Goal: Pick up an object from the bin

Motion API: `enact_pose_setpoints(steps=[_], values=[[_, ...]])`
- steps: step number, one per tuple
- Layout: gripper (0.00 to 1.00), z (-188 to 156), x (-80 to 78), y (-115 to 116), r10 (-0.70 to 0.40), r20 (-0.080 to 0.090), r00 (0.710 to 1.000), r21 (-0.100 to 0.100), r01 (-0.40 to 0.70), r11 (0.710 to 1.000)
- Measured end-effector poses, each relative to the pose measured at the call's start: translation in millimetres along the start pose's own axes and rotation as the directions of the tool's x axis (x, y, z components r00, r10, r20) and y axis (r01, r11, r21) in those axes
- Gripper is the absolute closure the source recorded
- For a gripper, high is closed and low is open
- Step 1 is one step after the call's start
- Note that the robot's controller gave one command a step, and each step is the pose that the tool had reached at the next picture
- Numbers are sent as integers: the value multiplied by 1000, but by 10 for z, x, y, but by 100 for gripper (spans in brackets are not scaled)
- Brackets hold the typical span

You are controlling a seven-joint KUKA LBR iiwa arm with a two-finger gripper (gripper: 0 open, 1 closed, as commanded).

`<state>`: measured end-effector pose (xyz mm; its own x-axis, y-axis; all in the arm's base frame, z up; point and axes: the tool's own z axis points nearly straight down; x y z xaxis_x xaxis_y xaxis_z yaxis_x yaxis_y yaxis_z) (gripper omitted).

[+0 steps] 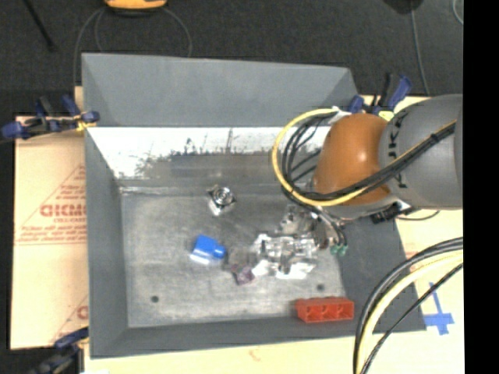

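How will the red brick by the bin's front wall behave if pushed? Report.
The red brick looks like rigid plastic: probably stiff and light. Flat and blocky, it should slide, not roll. Lying at the bin's front wall, it may jam.

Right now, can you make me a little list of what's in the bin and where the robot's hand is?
bin: grey metal, few loose things
gripper: low over the floor, right of the middle
purple piece: small, just beside the gripper's lower left
blue block: left of the gripper
silver piece: small, round, near the back
red brick: front right corner
held: cannot tell
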<state>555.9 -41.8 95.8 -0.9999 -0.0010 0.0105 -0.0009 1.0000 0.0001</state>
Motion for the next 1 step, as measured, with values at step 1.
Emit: enact_pose_setpoints(steps=[1], values=[[100, -1088, 24, -5, 47, 19, 999, -2, -46, 999]])
